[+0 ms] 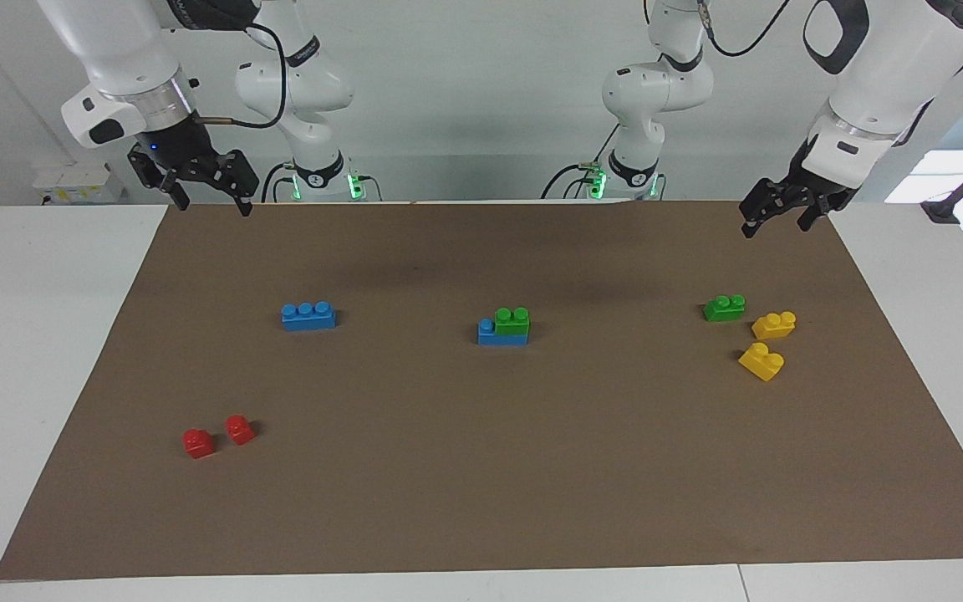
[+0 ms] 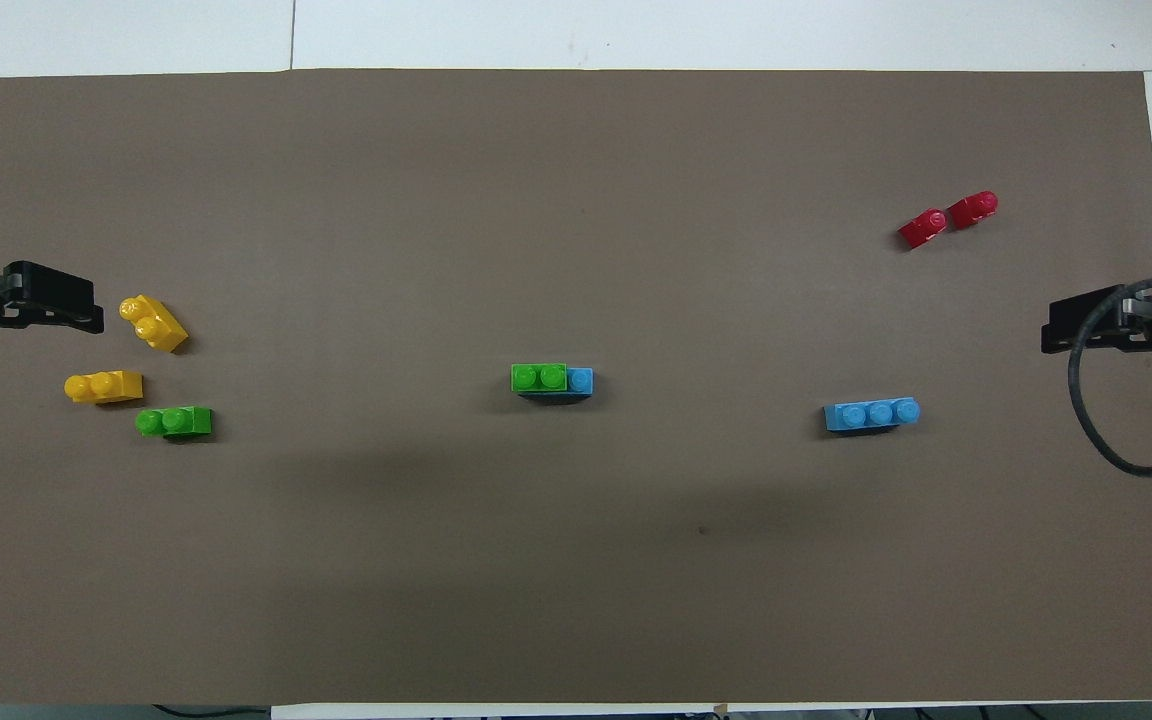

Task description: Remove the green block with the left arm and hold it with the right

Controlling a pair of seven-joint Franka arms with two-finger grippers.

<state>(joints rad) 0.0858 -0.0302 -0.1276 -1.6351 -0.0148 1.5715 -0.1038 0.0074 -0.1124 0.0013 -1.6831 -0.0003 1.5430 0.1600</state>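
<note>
Green block (image 1: 512, 321) stacked on a blue brick (image 1: 490, 333) at mid-mat; left gripper (image 1: 776, 217) and right gripper (image 1: 207, 197) raised over the mat's two short ends, fingers spread, holding nothing

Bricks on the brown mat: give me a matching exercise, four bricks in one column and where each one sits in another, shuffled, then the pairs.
Bricks:
1. stacked green brick
2. loose green brick
3. lone blue brick
4. red bricks

Places:
A. toward the right arm's end, farthest from the robots
B. beside two yellow bricks
C. on a blue brick, mid-mat
D. alone, toward the right arm's end, nearer the robots than the red pair

Pairs: 1-C, 2-B, 3-D, 4-A
</note>
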